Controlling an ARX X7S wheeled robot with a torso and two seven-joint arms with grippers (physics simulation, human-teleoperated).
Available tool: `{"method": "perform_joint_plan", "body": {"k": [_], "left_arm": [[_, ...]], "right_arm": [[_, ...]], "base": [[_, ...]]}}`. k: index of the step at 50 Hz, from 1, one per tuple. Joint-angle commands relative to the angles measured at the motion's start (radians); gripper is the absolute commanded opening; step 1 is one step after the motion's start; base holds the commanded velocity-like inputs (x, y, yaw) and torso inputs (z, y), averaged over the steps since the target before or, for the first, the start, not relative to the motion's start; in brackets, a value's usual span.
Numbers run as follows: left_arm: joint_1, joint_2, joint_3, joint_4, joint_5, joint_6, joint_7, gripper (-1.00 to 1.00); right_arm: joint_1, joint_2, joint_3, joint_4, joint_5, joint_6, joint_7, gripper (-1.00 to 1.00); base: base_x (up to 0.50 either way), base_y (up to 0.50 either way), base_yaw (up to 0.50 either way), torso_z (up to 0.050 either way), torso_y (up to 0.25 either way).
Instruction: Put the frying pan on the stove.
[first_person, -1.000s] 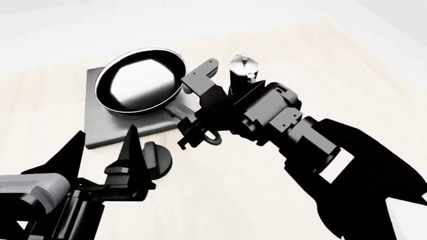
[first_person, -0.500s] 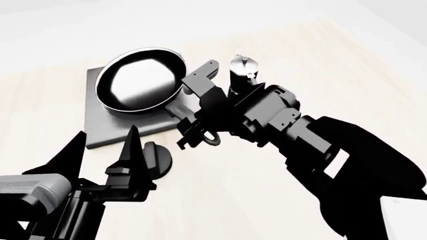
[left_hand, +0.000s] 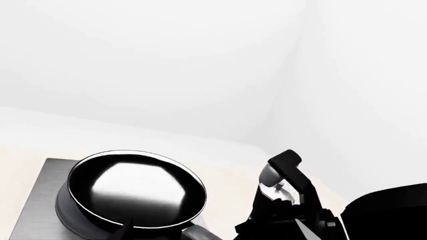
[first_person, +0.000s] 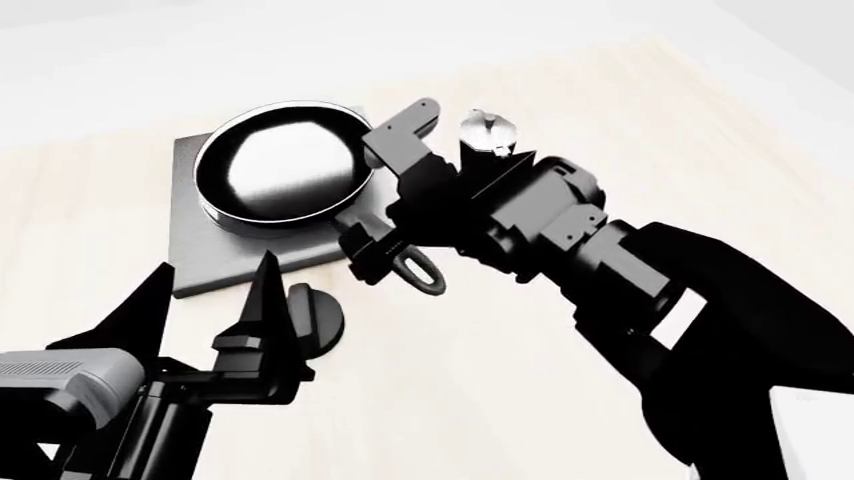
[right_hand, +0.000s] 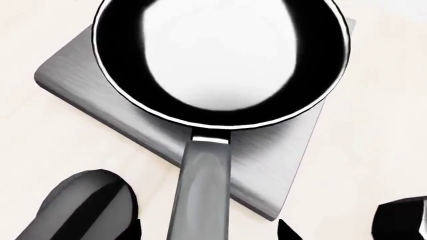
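The light wooden tabletop (first_person: 534, 380) fills most of the head view. On it lies the stove (first_person: 200, 250), a flat grey square slab set toward the far left. The frying pan (first_person: 283, 165) sits on top of the stove, its glossy black bowl over the slab's middle and its shiny inside facing up; the right wrist view shows the same pan (right_hand: 220, 55) resting on the slab (right_hand: 280, 165), with the long grey handle (right_hand: 200, 190) reaching out past the slab's edge. In the head view the handle's loop end (first_person: 420, 272) hangs over the bare wood.

The right gripper (first_person: 387, 195) is at the handle, between the pan's bowl and the loop. Its fingers stand on either side of the handle, but whether they clamp it or have let go cannot be told.

The left gripper (first_person: 214, 300) hovers near the stove's near edge, its two pointed fingers spread apart and holding nothing.

A small round black knob (first_person: 315, 318) lies on the wood just beside the stove's near edge. A black-and-silver moka pot (first_person: 486, 135) stands upright behind the right gripper.
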Motion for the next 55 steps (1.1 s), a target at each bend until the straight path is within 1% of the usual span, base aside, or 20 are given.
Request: {"method": "perform_joint_plan", "body": {"k": [1,8,17,23,32,36,40,41,43,44,46,49,51,55], "left_arm": [[0.000,0.003,0.000,-0.004,0.001,0.000,0.003,1.00],[0.000,0.001,-0.001,0.001,-0.001,-0.001,0.000,1.00],[0.001,0.002,0.000,0.000,0.002,-0.002,0.001,1.00],[-0.001,0.002,0.003,0.008,0.004,-0.009,-0.003,1.00],[-0.004,-0.002,0.001,0.026,0.004,-0.014,-0.011,1.00],[-0.005,-0.003,0.001,0.031,0.006,-0.016,-0.013,1.00],[-0.007,-0.002,0.003,0.037,0.007,-0.021,-0.017,1.00],[-0.008,-0.004,0.003,0.043,0.007,-0.024,-0.020,1.00],[-0.007,-0.003,0.003,0.042,0.008,-0.023,-0.019,1.00],[-0.006,-0.004,0.002,0.040,0.010,-0.021,-0.017,1.00],[-0.005,-0.005,0.001,0.039,0.010,-0.020,-0.017,1.00],[-0.006,-0.007,0.000,0.043,0.009,-0.022,-0.021,1.00],[-0.005,-0.007,0.001,0.043,0.011,-0.022,-0.021,1.00],[-0.004,-0.006,0.002,0.046,0.014,-0.025,-0.025,1.00]], "right_arm": [[0.009,0.005,0.000,-0.013,0.008,0.001,0.007,1.00],[0.010,0.008,-0.002,-0.017,0.012,0.002,0.010,1.00],[0.021,0.043,0.010,-0.089,0.031,0.022,0.046,1.00],[0.033,0.086,0.025,-0.196,0.060,0.056,0.099,1.00],[0.055,0.178,0.081,-0.387,0.131,0.097,0.203,1.00],[0.051,0.253,0.145,-0.524,0.195,0.092,0.288,1.00],[0.040,0.293,0.181,-0.601,0.235,0.086,0.336,1.00],[0.032,0.319,0.204,-0.642,0.252,0.072,0.357,1.00],[0.025,0.332,0.217,-0.657,0.260,0.061,0.369,1.00],[0.015,0.363,0.244,-0.695,0.282,0.046,0.401,1.00],[-0.012,0.402,0.281,-0.753,0.276,-0.014,0.428,1.00],[-0.037,0.435,0.291,-0.804,0.263,-0.041,0.467,1.00],[-0.073,0.473,0.308,-0.877,0.195,-0.118,0.520,1.00],[-0.122,0.523,0.300,-0.976,0.099,-0.175,0.629,1.00]], "base": [[0.00,0.00,0.00,0.000,0.000],[0.00,0.00,0.00,0.000,0.000],[0.00,0.00,0.00,0.000,0.000],[0.00,0.00,0.00,0.000,0.000],[0.00,0.00,0.00,0.000,0.000],[0.00,0.00,0.00,0.000,0.000],[0.00,0.00,0.00,0.000,0.000],[0.00,0.00,0.00,0.000,0.000],[0.00,0.00,0.00,0.000,0.000],[0.00,0.00,0.00,0.000,0.000],[0.00,0.00,0.00,0.000,0.000],[0.00,0.00,0.00,0.000,0.000],[0.00,0.00,0.00,0.000,0.000],[0.00,0.00,0.00,0.000,0.000]]}}
